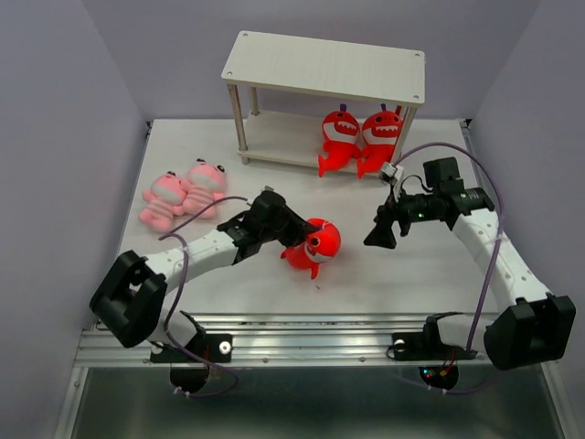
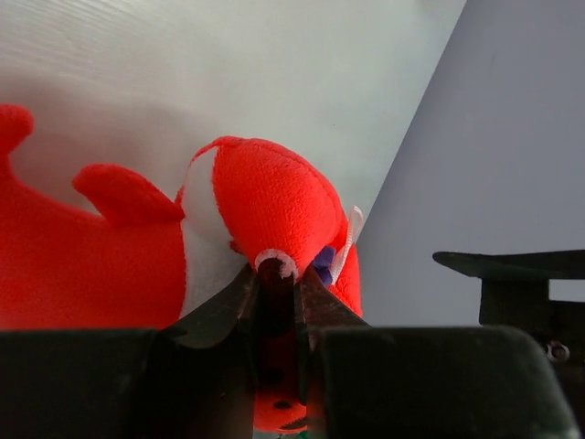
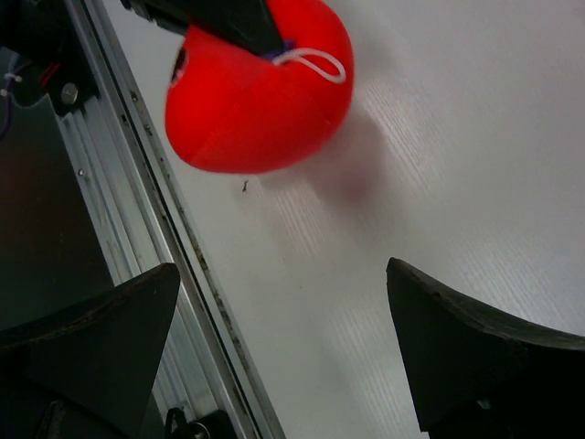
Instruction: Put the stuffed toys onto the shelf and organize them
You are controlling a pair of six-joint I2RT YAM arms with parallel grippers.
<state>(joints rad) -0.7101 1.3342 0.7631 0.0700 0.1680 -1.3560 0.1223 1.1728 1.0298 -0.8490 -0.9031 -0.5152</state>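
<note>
The step in hand is judged to be the carrying of the third red toy [image 1: 315,245] to the shelf [image 1: 324,66]. The toy is held near the centre of the table [image 1: 411,283], pinched at the top of its head by the left gripper [image 1: 291,238]. In the left wrist view the jaws are seen nearly closed on the plush beside its white loop. A shadow under the toy in the right wrist view suggests that it is raised off the surface. The right gripper [image 1: 379,236] is moving at 3 o'clock from the toy, with its jaws spread wide and nothing between them.

The shelf is set at 12 o'clock. Two red toys [image 1: 358,142] are already stood on its lower board [image 1: 283,137], toward the right end. Two pink toys [image 1: 186,192] are left lying side by side on the table at 10 o'clock.

For the next move, the held toy is to be handed over to the right gripper. The top board and the near legs must be cleared later, on the way into the shelf.
</note>
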